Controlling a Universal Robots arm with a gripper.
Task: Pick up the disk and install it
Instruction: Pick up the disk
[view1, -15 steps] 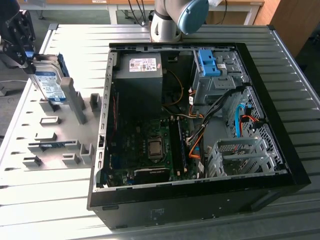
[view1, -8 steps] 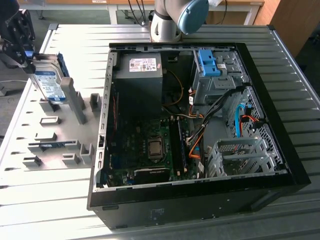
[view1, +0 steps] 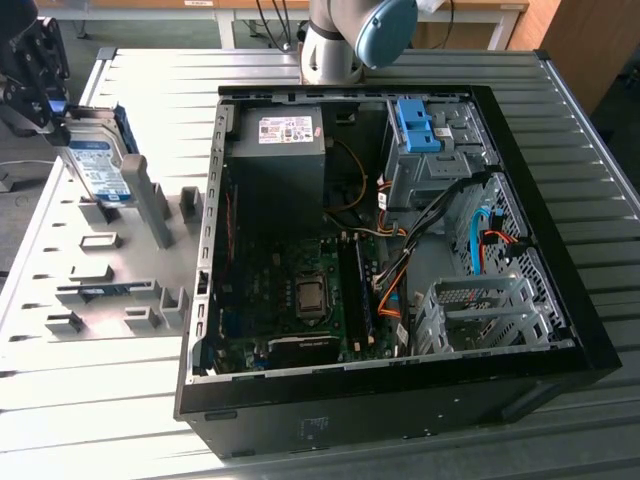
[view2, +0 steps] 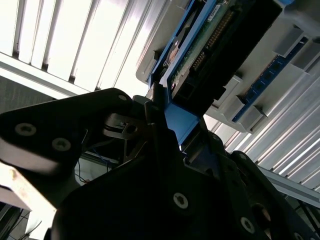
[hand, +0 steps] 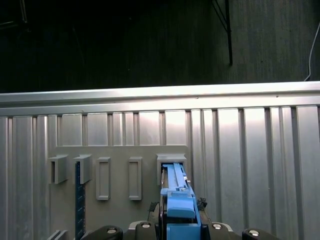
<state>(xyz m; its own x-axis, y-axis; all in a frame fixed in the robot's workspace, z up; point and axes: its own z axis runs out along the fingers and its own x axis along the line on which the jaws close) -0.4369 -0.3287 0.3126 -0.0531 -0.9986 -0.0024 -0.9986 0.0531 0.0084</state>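
The disk (view1: 100, 168), silver-grey with a white-and-blue label and a blue carrier frame, stands on edge at the far end of a grey holder rack (view1: 120, 300) on the exterior view's left. My black gripper (view1: 60, 120) sits on its upper end, shut on the blue frame. In the second wrist view the fingers (view2: 156, 125) press on the frame of the disk (view2: 200, 45), whose circuit-board side shows. In the first wrist view the disk (hand: 176, 190) runs from the gripper (hand: 177, 227) to a rack slot (hand: 171, 160). I cannot tell whether its lower end still sits in that slot.
An open black computer case (view1: 560, 290) lies at the centre and the exterior view's right. Inside are a motherboard (view1: 300, 290), a grey power supply (view1: 280, 160), a bay with a blue bracket (view1: 420, 125) and a metal drive cage (view1: 480, 310). Cables (view1: 400, 260) cross the case. The table is ribbed metal.
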